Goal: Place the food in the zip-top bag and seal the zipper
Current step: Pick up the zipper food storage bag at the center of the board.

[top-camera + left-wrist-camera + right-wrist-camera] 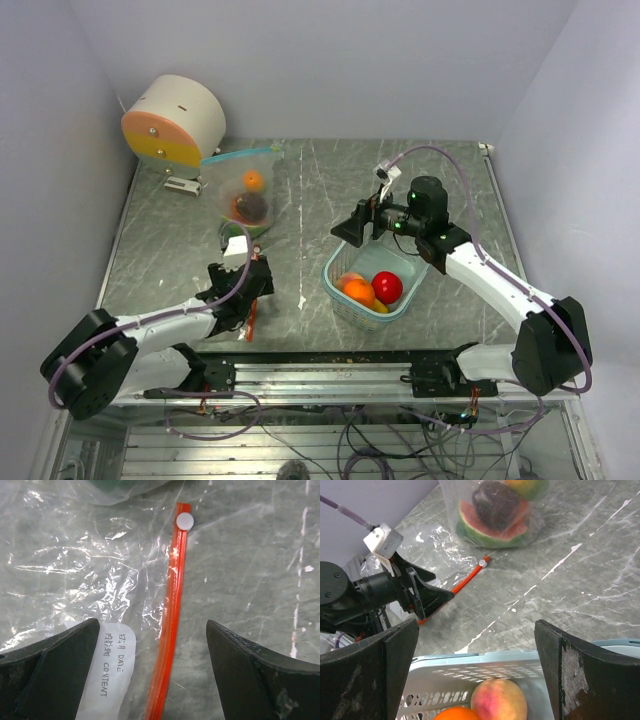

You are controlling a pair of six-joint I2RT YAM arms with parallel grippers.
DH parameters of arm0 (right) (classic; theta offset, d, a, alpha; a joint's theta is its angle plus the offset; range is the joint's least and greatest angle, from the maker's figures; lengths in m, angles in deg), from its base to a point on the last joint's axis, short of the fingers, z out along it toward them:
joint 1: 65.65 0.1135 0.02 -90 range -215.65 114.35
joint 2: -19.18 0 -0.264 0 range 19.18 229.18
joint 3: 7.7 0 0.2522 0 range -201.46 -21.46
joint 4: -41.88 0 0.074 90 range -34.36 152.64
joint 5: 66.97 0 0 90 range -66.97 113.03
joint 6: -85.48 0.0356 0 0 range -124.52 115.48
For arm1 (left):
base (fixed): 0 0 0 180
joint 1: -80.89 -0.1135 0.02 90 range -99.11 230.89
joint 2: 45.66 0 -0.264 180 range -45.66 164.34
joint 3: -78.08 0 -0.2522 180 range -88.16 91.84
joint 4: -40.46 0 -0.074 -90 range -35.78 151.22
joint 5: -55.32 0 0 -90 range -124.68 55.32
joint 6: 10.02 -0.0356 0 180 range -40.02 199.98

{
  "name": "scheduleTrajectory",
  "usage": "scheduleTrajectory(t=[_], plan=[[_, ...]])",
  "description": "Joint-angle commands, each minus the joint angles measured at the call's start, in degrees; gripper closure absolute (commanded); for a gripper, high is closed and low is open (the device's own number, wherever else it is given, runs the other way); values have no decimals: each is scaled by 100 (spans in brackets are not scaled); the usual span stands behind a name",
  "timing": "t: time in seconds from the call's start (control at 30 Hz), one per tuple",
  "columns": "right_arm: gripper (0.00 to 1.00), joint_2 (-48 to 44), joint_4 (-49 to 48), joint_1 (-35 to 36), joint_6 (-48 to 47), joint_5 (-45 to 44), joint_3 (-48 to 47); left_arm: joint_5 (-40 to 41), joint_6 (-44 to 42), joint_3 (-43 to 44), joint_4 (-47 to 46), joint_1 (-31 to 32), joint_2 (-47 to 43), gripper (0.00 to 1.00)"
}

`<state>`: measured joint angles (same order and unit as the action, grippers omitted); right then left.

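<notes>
The zip-top bag (243, 190) lies at the back left of the table, with an orange fruit, a dark maroon fruit (496, 500) and a watermelon slice (492, 530) inside. The orange zipper strip (172, 605) of a second, empty bag ends in a white slider (185, 521) and runs between the fingers of my open left gripper (152, 625), which hovers just above it (248, 287). A white date label (114, 665) shows on this second bag. More food sits in the pale teal tub (340, 300): a red ball (387, 287), an orange (358, 292) and a peach (499, 700). My right gripper (476, 625) is open and empty above the tub's far rim.
A white drum with an orange and yellow face (175, 120) stands at the back left corner, next to the bag. Grey walls close in on the left, back and right. The arm bases and cables sit along the near edge.
</notes>
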<state>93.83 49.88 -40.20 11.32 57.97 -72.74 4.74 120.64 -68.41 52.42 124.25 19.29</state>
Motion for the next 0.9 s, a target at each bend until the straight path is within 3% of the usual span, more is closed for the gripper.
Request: scheduleTrajectory(t=[0.0,0.23,0.33,0.4,0.6,0.87], plan=[[0,-179,-66,-23,-39,32,96,49,-111,130,-378,41,424,1],[0,-402,-81,-30,-66,13,230,-242,-100,183,-593,35,831,19],[1,-532,-21,-31,-104,-28,263,-317,-128,188,-613,35,863,73],[1,-615,3,-32,-124,-42,280,-356,-138,179,-641,40,870,92],[1,-698,-4,-30,-92,-43,295,-768,-223,293,-647,34,665,93],[5,-688,-102,-21,-12,501,247,-1351,-386,956,-206,137,-1107,93]])
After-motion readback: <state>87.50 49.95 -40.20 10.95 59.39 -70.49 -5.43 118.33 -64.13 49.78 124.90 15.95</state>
